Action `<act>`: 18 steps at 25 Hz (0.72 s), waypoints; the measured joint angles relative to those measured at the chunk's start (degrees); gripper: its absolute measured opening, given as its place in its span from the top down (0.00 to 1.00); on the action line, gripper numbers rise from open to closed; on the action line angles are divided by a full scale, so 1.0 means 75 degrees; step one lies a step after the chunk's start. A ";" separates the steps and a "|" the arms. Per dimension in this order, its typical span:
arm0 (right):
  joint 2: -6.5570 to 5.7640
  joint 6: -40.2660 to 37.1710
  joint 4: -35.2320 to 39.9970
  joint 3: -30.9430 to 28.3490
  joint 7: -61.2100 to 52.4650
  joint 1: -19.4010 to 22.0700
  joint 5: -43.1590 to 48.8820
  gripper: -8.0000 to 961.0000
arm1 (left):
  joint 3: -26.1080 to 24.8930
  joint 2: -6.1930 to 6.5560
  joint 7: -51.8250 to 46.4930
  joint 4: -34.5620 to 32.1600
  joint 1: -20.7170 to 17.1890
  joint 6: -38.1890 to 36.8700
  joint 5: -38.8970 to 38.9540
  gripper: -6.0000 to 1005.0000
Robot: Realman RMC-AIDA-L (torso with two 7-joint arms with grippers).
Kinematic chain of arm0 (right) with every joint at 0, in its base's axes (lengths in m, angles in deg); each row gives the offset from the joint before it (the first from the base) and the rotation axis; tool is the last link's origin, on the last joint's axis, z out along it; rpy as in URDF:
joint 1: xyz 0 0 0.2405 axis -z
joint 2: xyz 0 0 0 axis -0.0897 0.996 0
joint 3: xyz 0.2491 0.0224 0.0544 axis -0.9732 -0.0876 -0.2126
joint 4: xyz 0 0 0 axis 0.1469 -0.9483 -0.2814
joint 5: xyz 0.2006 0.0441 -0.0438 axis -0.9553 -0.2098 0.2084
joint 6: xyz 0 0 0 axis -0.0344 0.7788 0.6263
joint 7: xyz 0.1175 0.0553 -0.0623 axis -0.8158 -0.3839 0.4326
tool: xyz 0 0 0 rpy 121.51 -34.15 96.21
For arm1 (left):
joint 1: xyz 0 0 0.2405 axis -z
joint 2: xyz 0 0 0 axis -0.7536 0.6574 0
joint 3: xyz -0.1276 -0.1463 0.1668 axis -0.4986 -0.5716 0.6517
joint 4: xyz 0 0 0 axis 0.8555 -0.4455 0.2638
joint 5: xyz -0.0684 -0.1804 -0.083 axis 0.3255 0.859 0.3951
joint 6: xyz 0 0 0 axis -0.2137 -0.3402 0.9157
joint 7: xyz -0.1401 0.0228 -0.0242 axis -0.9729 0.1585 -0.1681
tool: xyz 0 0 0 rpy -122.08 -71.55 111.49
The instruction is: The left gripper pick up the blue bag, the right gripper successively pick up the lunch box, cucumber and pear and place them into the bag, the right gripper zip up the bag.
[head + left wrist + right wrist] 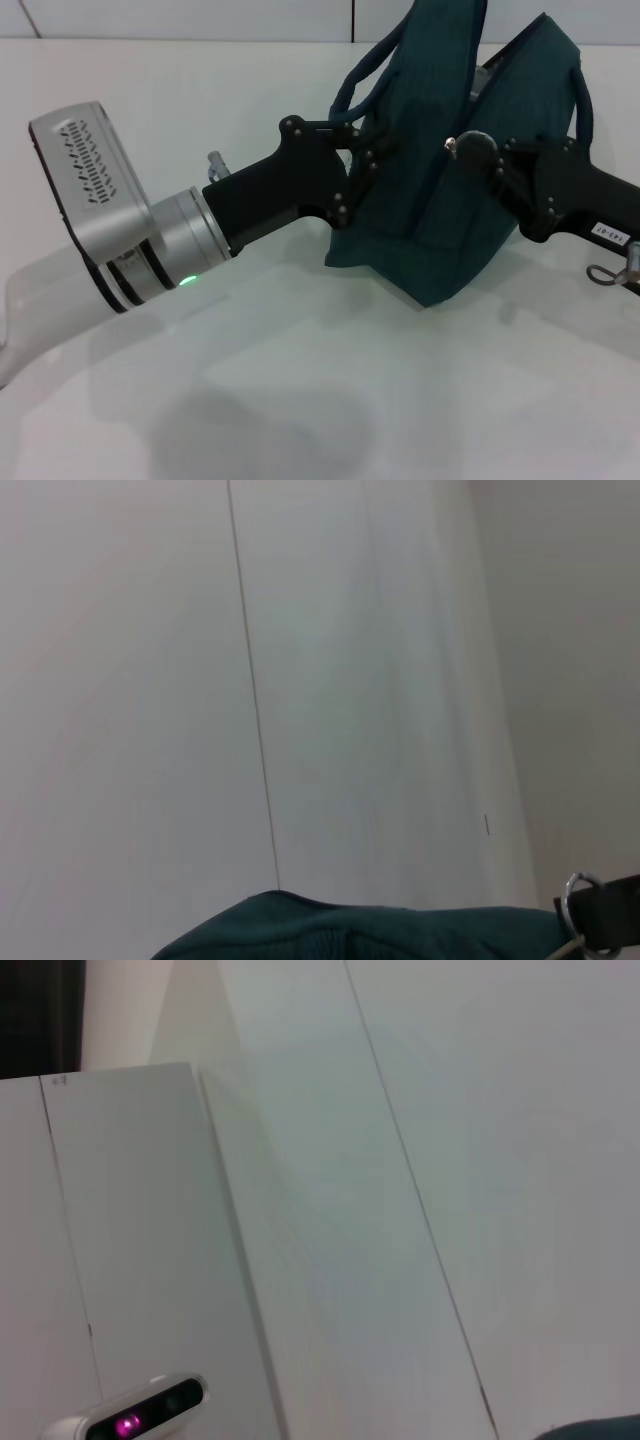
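Observation:
The blue bag (430, 190) hangs lifted above the white table (300, 400), its loop handles drooping at both sides. From the left, my left gripper (365, 160) is shut on the bag's left edge by a handle. My right gripper (468, 148) comes in from the right, its fingers closed at the zipper line on the bag's front, where a small silver pull (452, 143) shows. The left wrist view holds a strip of bag fabric (350, 930) and a silver ring (575, 900). Lunch box, cucumber and pear are out of view.
White wall panels stand behind the table (200, 20) and fill both wrist views. A small camera unit with a magenta light (130, 1422) shows in the right wrist view. A silver ring (600, 272) hangs under the right arm.

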 joint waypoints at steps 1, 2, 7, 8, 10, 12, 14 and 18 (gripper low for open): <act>0.0003 -0.0018 0.0000 0.0012 -0.0001 0.0001 0.0000 0.98 | 0.0001 0.0000 0.0043 0.0000 -0.0003 0.0001 -0.0001 0.95; 0.0029 -0.0021 0.0000 0.0014 -0.0002 0.0014 -0.0021 0.98 | 0.0002 0.0000 0.0060 0.0001 -0.0006 0.0001 -0.0001 0.95; 0.0067 -0.0065 -0.0002 -0.0019 -0.0001 0.0035 -0.0141 0.98 | 0.0004 -0.0001 0.0219 0.0019 -0.0064 0.0001 0.0033 0.95; 0.0070 -0.0081 -0.0002 -0.0019 0.0007 0.0050 -0.0224 0.98 | 0.0004 -0.0001 0.0232 0.0008 -0.0080 0.0001 0.0038 0.95; 0.0070 -0.0095 -0.0004 -0.0022 0.0044 0.0111 -0.0486 0.98 | 0.0004 -0.0001 0.0246 -0.0008 -0.0114 0.0003 0.0047 0.95; 0.0071 -0.0096 -0.0009 -0.0021 0.0070 0.0173 -0.0748 0.98 | 0.0007 -0.0001 0.0258 -0.0009 -0.0115 0.0044 0.0037 0.96; 0.0072 -0.0076 -0.0014 -0.0023 0.0092 0.0237 -0.1031 0.98 | 0.0014 -0.0001 0.0288 -0.0015 -0.0125 0.0099 0.0012 0.96; 0.0080 -0.0021 -0.0038 -0.0027 0.0179 0.0245 -0.1306 0.97 | 0.0093 0.0001 0.0427 -0.0018 -0.0171 0.0123 0.0007 0.96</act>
